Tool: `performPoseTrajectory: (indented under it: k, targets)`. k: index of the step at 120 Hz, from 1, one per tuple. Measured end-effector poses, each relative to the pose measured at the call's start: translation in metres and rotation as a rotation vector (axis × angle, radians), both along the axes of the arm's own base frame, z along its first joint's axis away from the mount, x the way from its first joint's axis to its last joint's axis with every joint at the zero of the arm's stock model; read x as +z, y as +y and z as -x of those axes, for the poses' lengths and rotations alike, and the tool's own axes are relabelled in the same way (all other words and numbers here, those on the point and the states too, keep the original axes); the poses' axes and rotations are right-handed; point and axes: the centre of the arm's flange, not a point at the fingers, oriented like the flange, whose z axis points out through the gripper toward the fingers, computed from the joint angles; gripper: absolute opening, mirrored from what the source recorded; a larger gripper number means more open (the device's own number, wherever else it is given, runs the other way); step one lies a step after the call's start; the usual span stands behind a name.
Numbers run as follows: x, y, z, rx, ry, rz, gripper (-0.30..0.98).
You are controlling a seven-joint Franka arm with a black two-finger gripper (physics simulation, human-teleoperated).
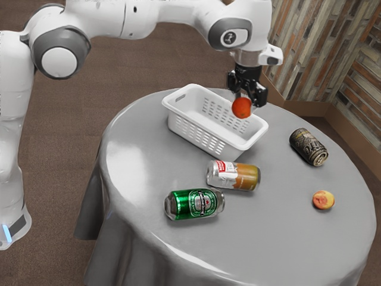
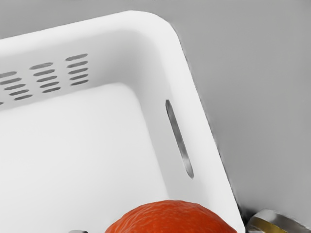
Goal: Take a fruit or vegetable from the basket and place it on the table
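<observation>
In the exterior view my gripper (image 1: 243, 102) is shut on a round orange-red fruit (image 1: 241, 108), holding it above the end of the white basket (image 1: 188, 143) toward the exterior view's right. The same fruit (image 2: 171, 218) shows large at the wrist view's lower edge, over the basket (image 2: 160, 29) and its slotted end wall. The basket's visible floor holds nothing. The grey table (image 1: 286, 238) is round and cloth-covered.
Beside the basket lies an orange-and-white can (image 1: 234, 176), with a green can (image 1: 194, 204) close to it. A dark can (image 1: 309, 147) and a peach-coloured fruit (image 1: 323, 200) rest toward the exterior view's right.
</observation>
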Motion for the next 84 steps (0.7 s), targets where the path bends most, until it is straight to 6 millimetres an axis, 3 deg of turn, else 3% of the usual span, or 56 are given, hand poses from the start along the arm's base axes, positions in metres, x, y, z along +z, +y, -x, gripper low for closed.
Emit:
performPoseTrajectory:
  k: [14, 35, 51, 84]
  targets:
    - [0.01, -0.036, -0.014, -0.07, -0.022, 0.001, 0.31]
    - [0.01, -0.068, -0.042, -0.134, -0.045, 0.006, 0.31]
    - [-0.004, -0.082, -0.059, -0.162, -0.044, 0.015, 0.31]
    - [-0.026, -0.091, -0.1, -0.185, -0.086, 0.03, 0.31]
